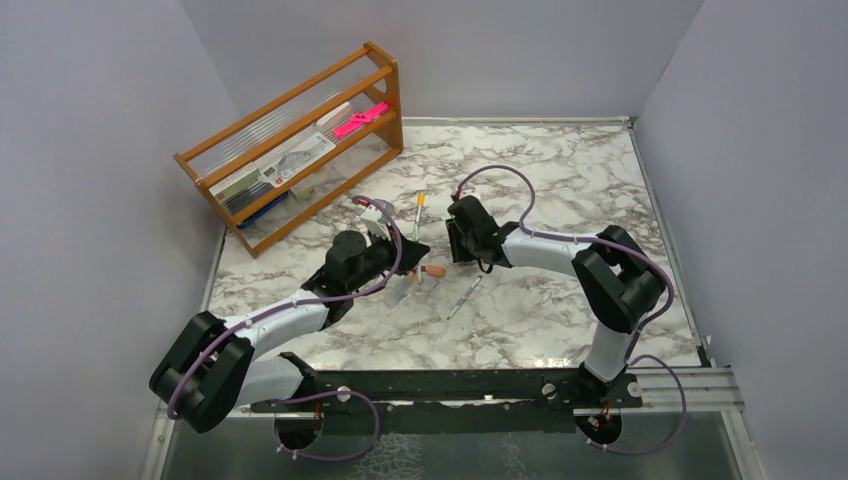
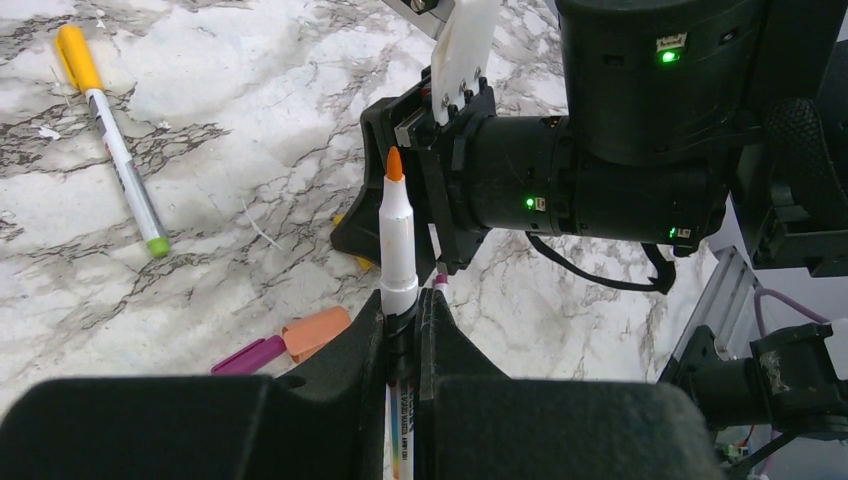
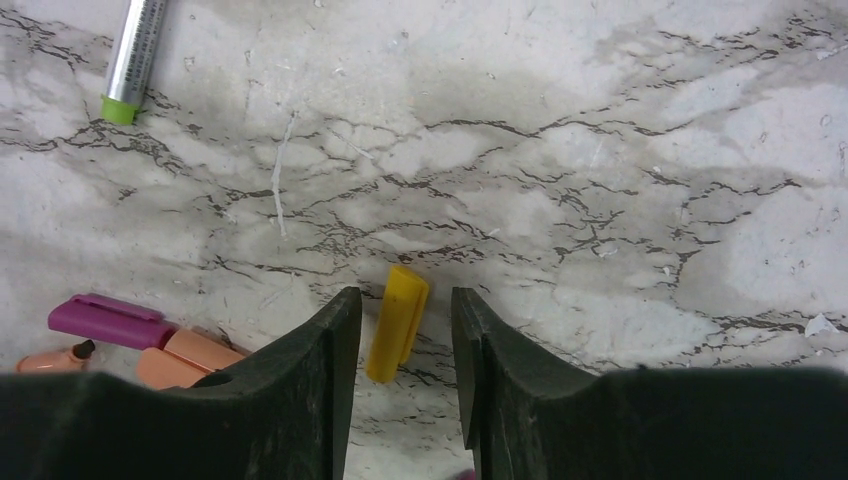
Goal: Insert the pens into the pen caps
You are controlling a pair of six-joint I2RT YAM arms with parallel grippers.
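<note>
The right gripper (image 3: 402, 300) is standing open over the marble-patterned table top (image 3: 600, 150), its two black fingers (image 3: 320, 380) straddling a short yellow plastic pen cap (image 3: 397, 322). The cap is lying flat between them, a sliver of marble showing on either side, so nothing is being gripped yet. Its long axis is running almost parallel to the fingers, tilted only slightly. That is the relation the coming move turns on, since a straight close would be pinching the cap across its narrow width.

The left gripper (image 2: 403, 310) is clamping a white-barrelled pen with a bare orange felt tip (image 2: 397, 235). The pen is standing out past the fingertips with its tip pointing toward the right gripper, which is hanging over the yellow cap close in front of it.

The right arm is plainly the nearer one to the yellow cap, and the left is waiting just beside it. Once lifted, the cap's open end would probably need turning to face the orange tip, though I cannot tell which end is open.

Beyond one finger, off to the side of the yellow cap, an orange-pink cap (image 3: 190, 362) and a purple tube (image 3: 105, 318) are lying touching each other.
</note>
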